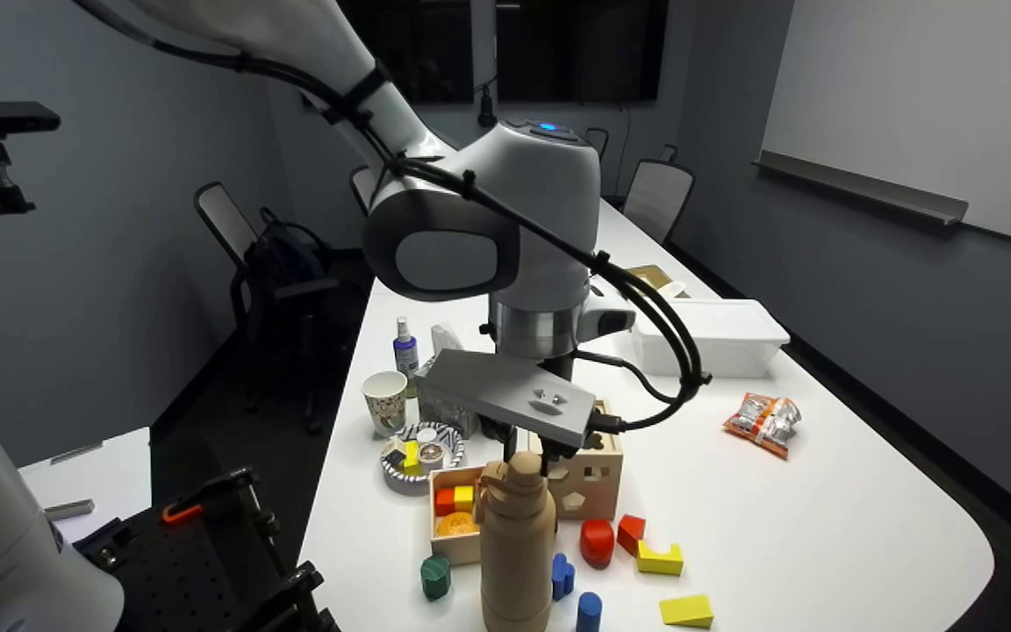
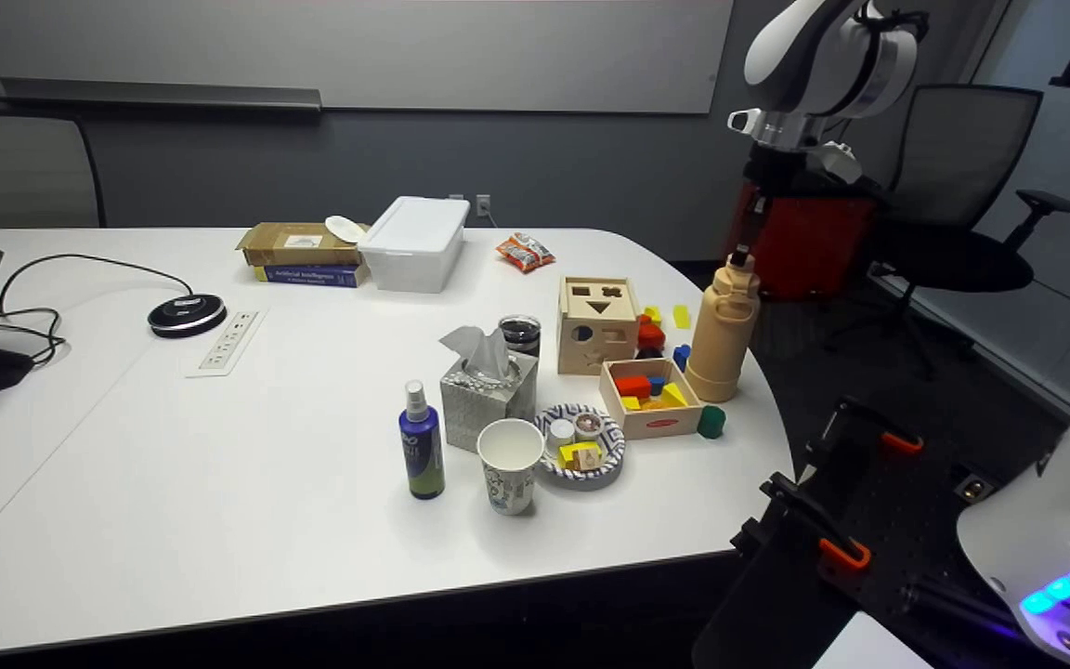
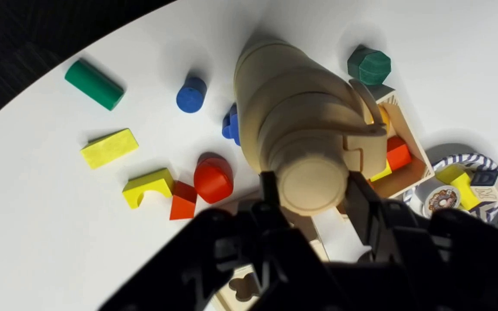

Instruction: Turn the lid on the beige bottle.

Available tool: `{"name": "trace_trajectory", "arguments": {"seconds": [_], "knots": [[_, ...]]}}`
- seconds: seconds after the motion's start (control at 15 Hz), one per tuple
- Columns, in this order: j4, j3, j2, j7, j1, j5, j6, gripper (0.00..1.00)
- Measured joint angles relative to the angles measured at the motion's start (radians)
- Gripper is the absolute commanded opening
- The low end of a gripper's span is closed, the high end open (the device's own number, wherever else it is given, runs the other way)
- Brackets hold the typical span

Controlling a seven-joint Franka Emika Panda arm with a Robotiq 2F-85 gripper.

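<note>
The beige bottle stands upright near the table edge; it also shows in an exterior view and in the wrist view. Its lid is the round beige top, seen from above in the wrist view and from the side in an exterior view. My gripper points down at the bottle's top. Its two black fingertips lie against opposite sides of the lid, with no visible gap. In an exterior view the gripper meets the top, and the fingers partly hide the lid there.
A wooden box with holes and a wooden tray of blocks stand close beside the bottle. Several loose blocks, such as a red one and a green one, lie around it. A patterned bowl and paper cup are nearby.
</note>
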Motion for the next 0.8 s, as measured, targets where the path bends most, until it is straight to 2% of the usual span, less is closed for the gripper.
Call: {"name": "trace_trajectory", "arguments": {"seconds": [0.8], "knots": [[0.053,0.018,0.025,-0.185,0.0,-0.066,-0.078,0.17]]}}
